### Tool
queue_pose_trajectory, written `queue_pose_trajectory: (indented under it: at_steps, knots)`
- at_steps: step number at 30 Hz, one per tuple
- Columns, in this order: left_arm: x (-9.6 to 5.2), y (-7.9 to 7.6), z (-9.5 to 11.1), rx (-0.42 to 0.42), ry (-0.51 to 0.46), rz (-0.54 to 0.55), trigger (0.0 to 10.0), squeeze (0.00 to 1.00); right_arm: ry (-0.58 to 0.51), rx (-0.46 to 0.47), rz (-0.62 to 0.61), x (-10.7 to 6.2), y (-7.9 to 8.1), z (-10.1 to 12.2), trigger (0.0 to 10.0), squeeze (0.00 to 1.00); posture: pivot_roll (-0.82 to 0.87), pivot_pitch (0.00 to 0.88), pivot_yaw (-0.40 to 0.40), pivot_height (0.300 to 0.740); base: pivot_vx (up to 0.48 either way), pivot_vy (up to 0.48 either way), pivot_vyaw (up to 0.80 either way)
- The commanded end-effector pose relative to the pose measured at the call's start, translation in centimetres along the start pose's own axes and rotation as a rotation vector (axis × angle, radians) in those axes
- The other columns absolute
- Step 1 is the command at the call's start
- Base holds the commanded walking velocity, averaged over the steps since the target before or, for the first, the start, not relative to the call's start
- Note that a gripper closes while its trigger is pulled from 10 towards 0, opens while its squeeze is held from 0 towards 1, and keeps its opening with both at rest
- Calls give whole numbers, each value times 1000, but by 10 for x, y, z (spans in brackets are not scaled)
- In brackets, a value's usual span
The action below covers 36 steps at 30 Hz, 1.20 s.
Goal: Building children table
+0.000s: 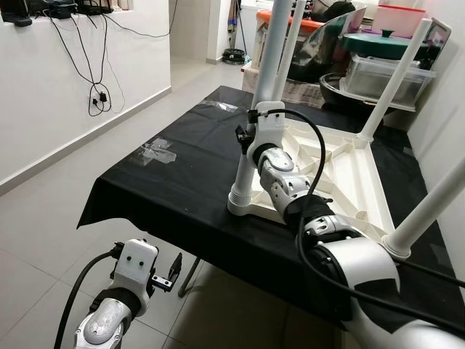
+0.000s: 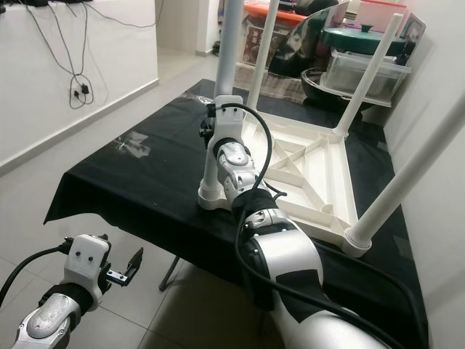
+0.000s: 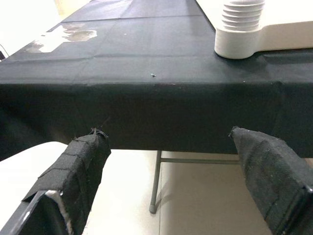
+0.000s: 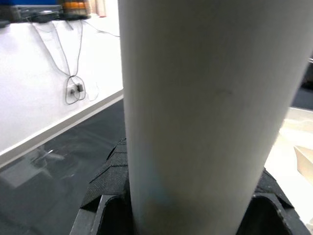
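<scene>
Gripping table leg (image 1: 243,163) | right gripper (image 1: 245,134) | left gripper (image 3: 171,181) spread, idle

The left half of the black-covered table (image 1: 182,174) is open surface, bearing only flat tape patches (image 1: 158,151); a gripper can pass freely there. The right half is blocked by the upturned white tabletop (image 1: 330,171) and its upright legs: near-left leg (image 1: 251,138), far-right leg (image 1: 392,80), near-right leg (image 1: 429,211). The right gripper (image 4: 188,205) and its arm occupy the near-left leg. Stacked containers (image 1: 381,69) close the far edge. Floor below the near edge is open around the left gripper (image 3: 171,171), except the folding table's metal leg (image 3: 155,181).
</scene>
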State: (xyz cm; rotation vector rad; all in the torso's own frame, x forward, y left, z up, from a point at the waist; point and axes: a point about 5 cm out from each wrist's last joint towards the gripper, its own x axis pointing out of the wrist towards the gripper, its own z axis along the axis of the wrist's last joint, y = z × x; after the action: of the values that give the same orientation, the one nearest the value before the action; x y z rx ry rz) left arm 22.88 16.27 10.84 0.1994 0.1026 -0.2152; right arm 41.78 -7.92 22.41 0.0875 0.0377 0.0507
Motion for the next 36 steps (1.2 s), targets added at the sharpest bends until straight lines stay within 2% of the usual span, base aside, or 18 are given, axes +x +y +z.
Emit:
queue_pose_trajectory:
  at_steps: [1,2,4,5,8,10,12,17,20,22,27,36]
  knots:
    - [0,-2,-3,-2,13,-11,10000,0,193,10,-70,-7,-11,-46,0,0,140,0,-121,740,0,0,0]
    - [0,-2,-3,-2,12,-9,10000,0,210,23,-144,-9,-13,-52,0,0,141,0,-123,740,0,0,0]
    - [0,-2,-3,-2,12,-9,10000,0,210,23,-144,-9,-13,-52,0,0,141,0,-123,740,0,0,0]
    - [0,-2,-3,-1,12,-5,10000,0,227,25,-208,-12,-13,-57,0,0,141,0,-126,740,0,0,0]
    - [0,-2,-3,-1,13,-2,10000,0,235,15,-268,-14,-10,-60,0,0,141,0,-126,740,0,0,0]
    - [0,-3,-3,-2,13,1,10000,0,235,-12,-330,-17,1,-62,0,0,136,0,-131,740,0,0,0]
    - [0,-3,-3,-2,13,1,10000,0,235,-12,-330,-17,1,-62,0,0,136,0,-131,740,0,0,0]
    - [1,-4,-3,-4,11,5,10000,0,266,-26,-401,-23,21,-63,0,0,129,0,-141,740,0,0,0]
    - [1,-4,-3,-4,11,5,10000,0,266,-26,-401,-23,21,-63,0,0,129,0,-141,740,0,0,0]
    - [1,-5,-3,-6,10,7,10000,0,297,-21,-398,-25,29,-66,0,0,134,0,-148,740,0,0,0]
    - [2,-6,-3,-10,11,11,10000,0,317,-28,-367,-27,37,-69,0,0,133,0,-155,740,0,0,0]
    - [2,-8,-5,-17,16,12,10000,0,339,-28,-374,-28,37,-71,0,0,128,0,-156,740,0,0,0]
